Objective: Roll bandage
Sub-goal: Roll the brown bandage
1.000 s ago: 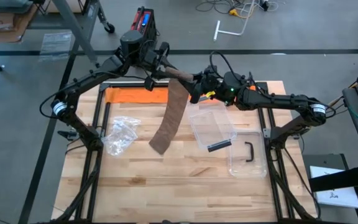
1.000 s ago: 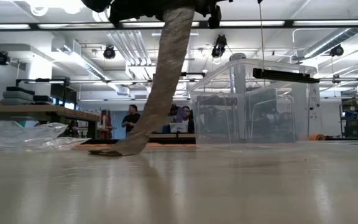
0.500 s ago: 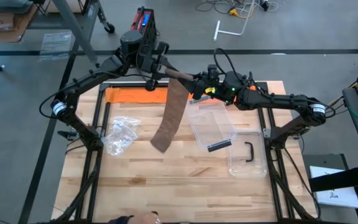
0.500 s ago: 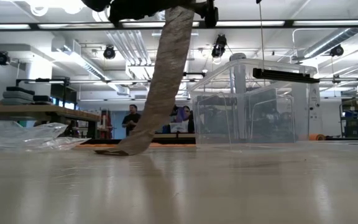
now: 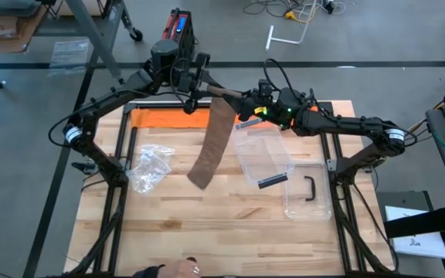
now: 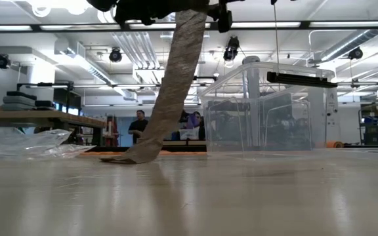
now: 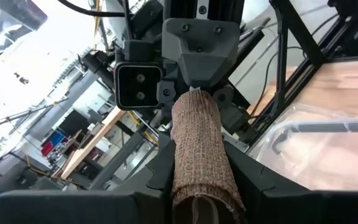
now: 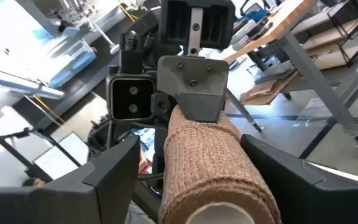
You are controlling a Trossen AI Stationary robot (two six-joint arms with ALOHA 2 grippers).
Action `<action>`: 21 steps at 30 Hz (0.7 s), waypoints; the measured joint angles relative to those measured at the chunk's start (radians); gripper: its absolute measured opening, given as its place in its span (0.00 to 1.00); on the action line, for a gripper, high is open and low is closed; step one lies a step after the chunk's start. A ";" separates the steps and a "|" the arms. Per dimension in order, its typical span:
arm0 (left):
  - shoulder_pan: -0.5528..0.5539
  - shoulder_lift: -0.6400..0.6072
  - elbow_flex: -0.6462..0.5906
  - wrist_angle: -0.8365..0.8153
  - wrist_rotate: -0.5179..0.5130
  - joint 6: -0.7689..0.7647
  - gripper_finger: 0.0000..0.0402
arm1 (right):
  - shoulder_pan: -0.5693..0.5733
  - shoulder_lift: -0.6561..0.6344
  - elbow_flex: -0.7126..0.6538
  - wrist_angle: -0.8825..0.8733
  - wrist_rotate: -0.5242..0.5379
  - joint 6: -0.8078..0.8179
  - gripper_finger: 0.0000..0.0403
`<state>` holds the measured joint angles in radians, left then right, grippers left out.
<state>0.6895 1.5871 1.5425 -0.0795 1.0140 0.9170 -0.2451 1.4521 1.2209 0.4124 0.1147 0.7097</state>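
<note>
Clear plastic box point(image 5: 264, 153) on surface's point(image 5: 230, 224) right side w/ lid point(image 5: 309, 193) beside it. Crumpled plastic bag point(image 5: 149, 166) on left, orange strip point(image 5: 164, 118) at far edge. People point(image 6: 138, 124) in bkgd.

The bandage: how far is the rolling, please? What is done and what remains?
Done: part of the bandage is wound into a roll held above the table between the left gripper and the right gripper. In hand: the left gripper clamps one end of the roll; the right fingers stand apart around it. Left: a long tail hangs down to the table, unrolled.

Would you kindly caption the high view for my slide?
Left gripper and right gripper hold a brown bandage roll aloft, its tail trailing to the table.
</note>
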 joint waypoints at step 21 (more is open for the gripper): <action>0.017 0.001 -0.007 -0.026 -0.021 -0.443 0.46 | -0.004 0.000 -0.001 -0.010 0.037 -0.141 0.32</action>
<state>0.7063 1.5879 1.5352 -0.1059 0.9932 0.4739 -0.2493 1.4517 1.2201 0.4028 0.1518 0.5685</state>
